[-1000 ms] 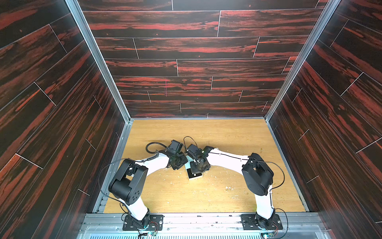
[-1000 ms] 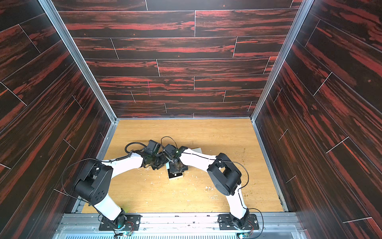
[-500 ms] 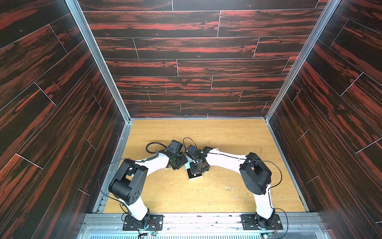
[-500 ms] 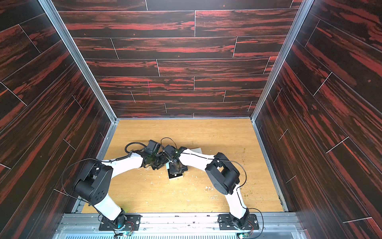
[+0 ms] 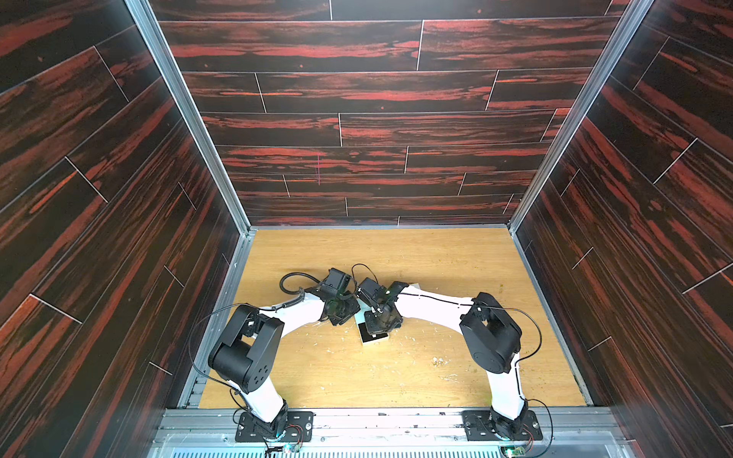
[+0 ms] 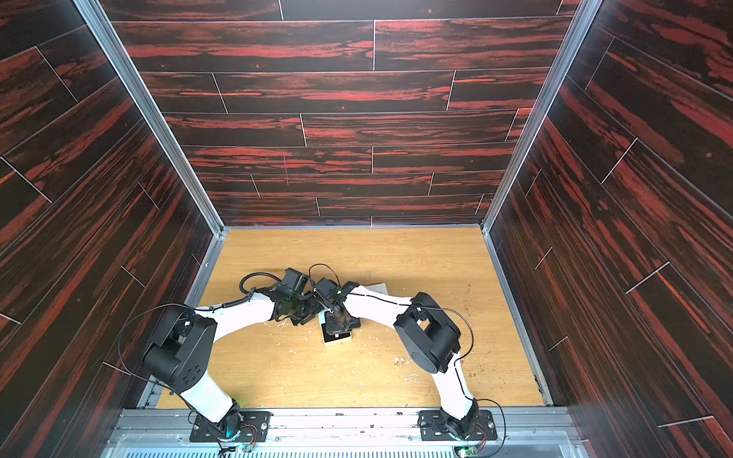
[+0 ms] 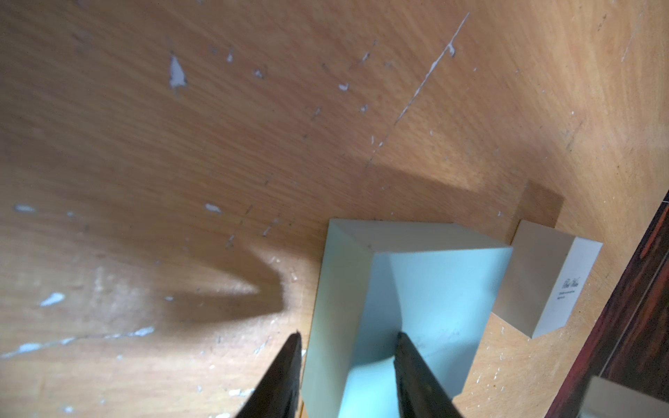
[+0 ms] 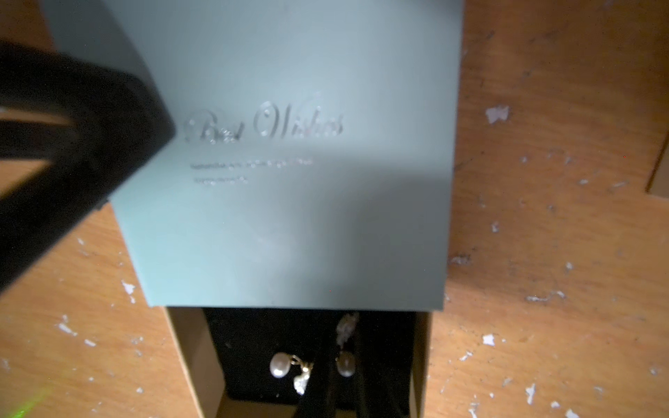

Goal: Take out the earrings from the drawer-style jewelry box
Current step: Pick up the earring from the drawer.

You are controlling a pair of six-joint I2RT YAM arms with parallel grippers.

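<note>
Earrings: two pale pearl drops with small glinting metal bits, lying on the black lining of the tray. The tray stands partway out of the drawer-style jewelry box. The box sleeve reads pale blue-white in this light, with silver script "Best Wishes" and two smaller lines on its top face; the tray walls are tan card. The box lies flat on the wooden table, about mid-table between the two arms. The right gripper is down inside the tray with its fingers narrow. One pearl sits between them and the other just beside one finger. With dark fingers on black lining, I can't tell whether the pearl is actually pinched. The left gripper is clamped partway closed on the box at the end away from the tray, one finger outside a side wall and the other on the pale face past that wall. The right wrist view is the only one that resolves the earrings and the lettering, and it also catches one of the left fingers against the sleeve's side. Both top views give just a white block with a dark patch under the right gripper; the earrings are too small to make out there. Only the left wrist view shows a second pale box with script on a white face, just beside the jewelry box; I can't tell if they touch. White flecks are scattered over the table.
</note>
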